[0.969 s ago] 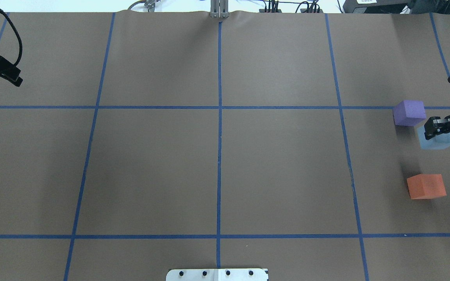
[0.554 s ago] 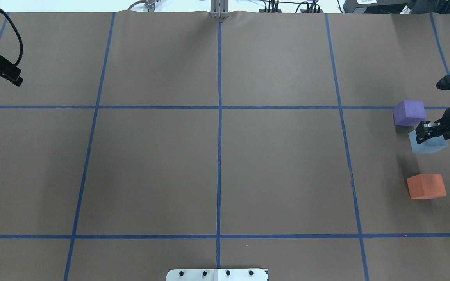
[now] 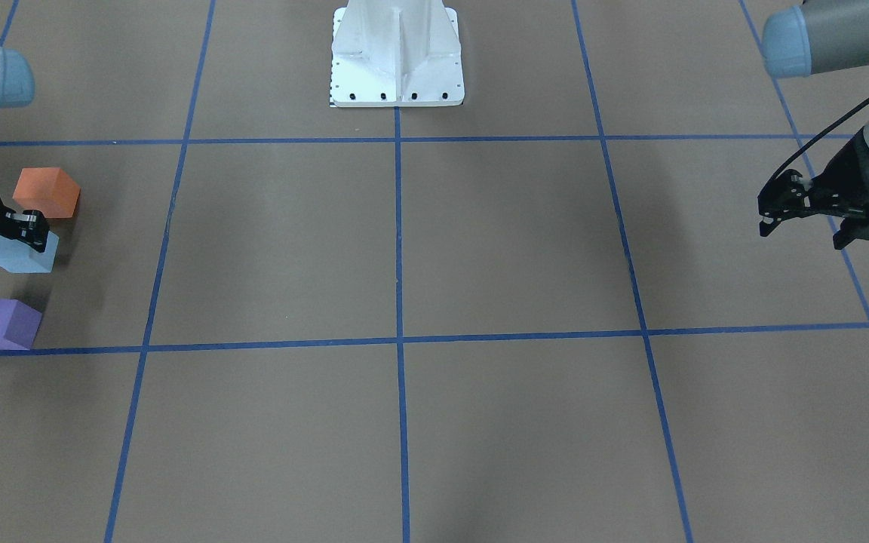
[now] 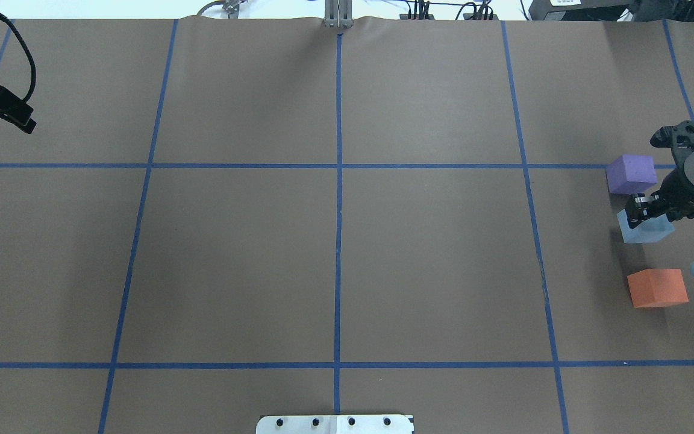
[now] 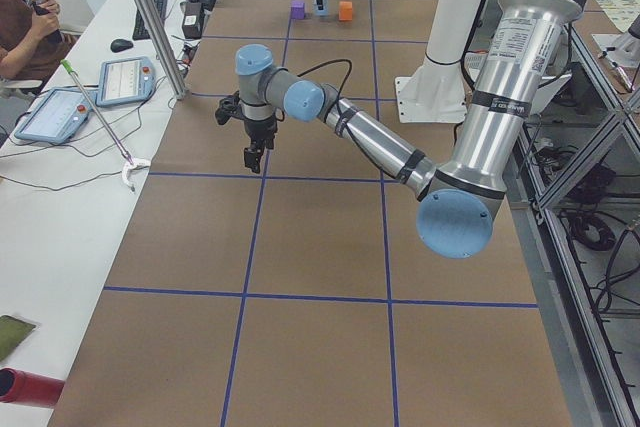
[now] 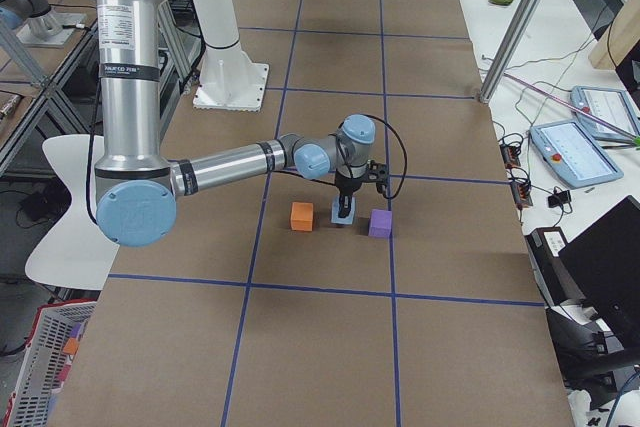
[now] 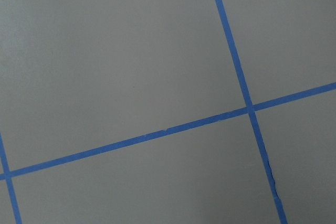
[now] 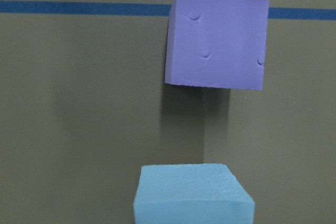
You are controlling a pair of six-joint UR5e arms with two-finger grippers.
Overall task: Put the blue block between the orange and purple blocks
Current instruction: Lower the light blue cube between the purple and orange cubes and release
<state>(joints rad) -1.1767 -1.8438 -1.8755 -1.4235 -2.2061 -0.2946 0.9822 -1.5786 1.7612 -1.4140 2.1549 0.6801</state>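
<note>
Brown paper-covered table (image 4: 335,265), marked into large squares by blue tape lines (image 4: 338,211). A white base plate (image 3: 397,75) sits at the robot's edge.

All three blocks are grouped on the robot's right side of the table. A purple foam cube (image 4: 631,174) lies against a cross line of tape, far from the robot, and an orange foam cube (image 4: 657,287) sits nearer the robot. A light blue foam cube (image 4: 648,231) is in the gap between them, roughly in line and touching neither.

The right gripper (image 4: 641,209) points down onto the light blue foam cube with its fingers clamped on the upper sides. I cannot tell whether the cube's base rests on the paper or hangs just above it. The right wrist view shows the blue cube's top face low in the middle and the purple cube beyond it, with bare paper between.

The left gripper (image 3: 800,230) hangs over bare paper on the opposite side, well apart from the blocks — fingers spread, holding nothing. Its wrist camera shows only paper and a tape crossing.
</note>
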